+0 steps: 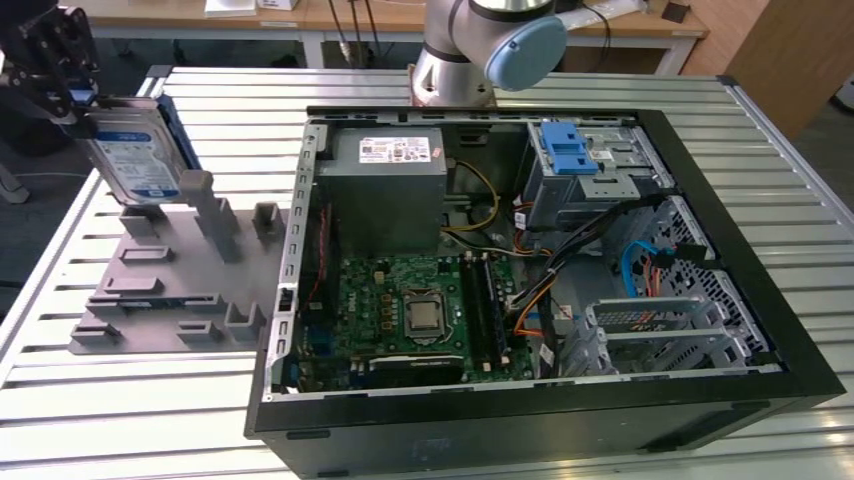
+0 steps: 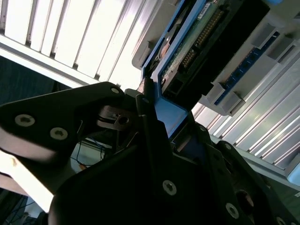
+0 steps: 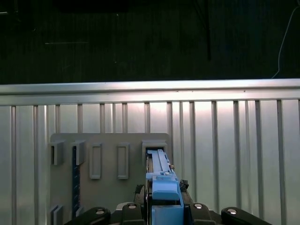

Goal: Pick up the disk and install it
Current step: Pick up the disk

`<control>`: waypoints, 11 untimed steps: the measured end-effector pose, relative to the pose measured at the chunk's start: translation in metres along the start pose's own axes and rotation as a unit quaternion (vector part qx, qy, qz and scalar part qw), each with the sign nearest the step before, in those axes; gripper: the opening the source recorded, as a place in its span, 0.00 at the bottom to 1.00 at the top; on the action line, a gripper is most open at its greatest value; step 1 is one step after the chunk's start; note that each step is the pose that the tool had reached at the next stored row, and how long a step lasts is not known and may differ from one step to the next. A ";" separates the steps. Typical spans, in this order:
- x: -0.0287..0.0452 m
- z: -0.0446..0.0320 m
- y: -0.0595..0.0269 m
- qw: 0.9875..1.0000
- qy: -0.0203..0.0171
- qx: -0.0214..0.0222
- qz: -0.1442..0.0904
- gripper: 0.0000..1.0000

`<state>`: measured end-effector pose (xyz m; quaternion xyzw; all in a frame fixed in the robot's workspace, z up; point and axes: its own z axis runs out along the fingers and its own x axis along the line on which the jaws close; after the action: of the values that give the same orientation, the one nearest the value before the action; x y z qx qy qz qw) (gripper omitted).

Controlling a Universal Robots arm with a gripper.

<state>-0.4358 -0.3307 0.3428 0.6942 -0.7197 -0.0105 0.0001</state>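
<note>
Silver metal slats make up the big tabletop (image 1: 120, 420). On it sits the open black computer case (image 1: 534, 425), with its green board and wires showing. A metal cage with a blue latch (image 1: 577, 158) is in one far corner of the case. Beside the case, on the exterior view's left, lies a flat grey holder (image 1: 147, 300) with posts and slots. The disk (image 1: 131, 155) is over the far end of that holder, standing up on its edge, with its blue-and-white label facing out and blue rails on its sides. The tool (image 1: 78, 100) is clamped on the top part of the disk. In the second wrist view its black fingers (image 2: 147, 126) press on the blue rail. In the first wrist view the disk lines up with one slot of the holder, and I cannot tell if its low edge is in the slot or just out of it. So I think the picking up is begun or just done. The putting-in part is not done yet, since the disk is well apart from the case.
</note>
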 end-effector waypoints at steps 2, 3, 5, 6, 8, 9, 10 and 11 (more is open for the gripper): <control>0.0000 -0.0022 0.0002 1.000 0.000 0.000 0.000 0.37; 0.0000 -0.0033 0.0003 1.000 0.000 0.000 0.000 0.37; -0.0001 -0.0054 0.0006 1.000 0.000 0.001 0.000 0.37; -0.0001 -0.0064 0.0008 1.000 0.000 0.001 0.000 0.37; -0.0001 -0.0083 0.0009 1.000 0.000 0.001 0.000 0.37; -0.0001 -0.0087 0.0009 1.000 -0.001 0.001 0.000 0.37; -0.0001 -0.0092 0.0009 1.000 -0.001 0.001 0.000 0.37; -0.0001 -0.0102 0.0009 1.000 -0.001 0.001 0.000 0.37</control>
<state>-0.4366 -0.3307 0.3530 0.6942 -0.7197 -0.0100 -0.0012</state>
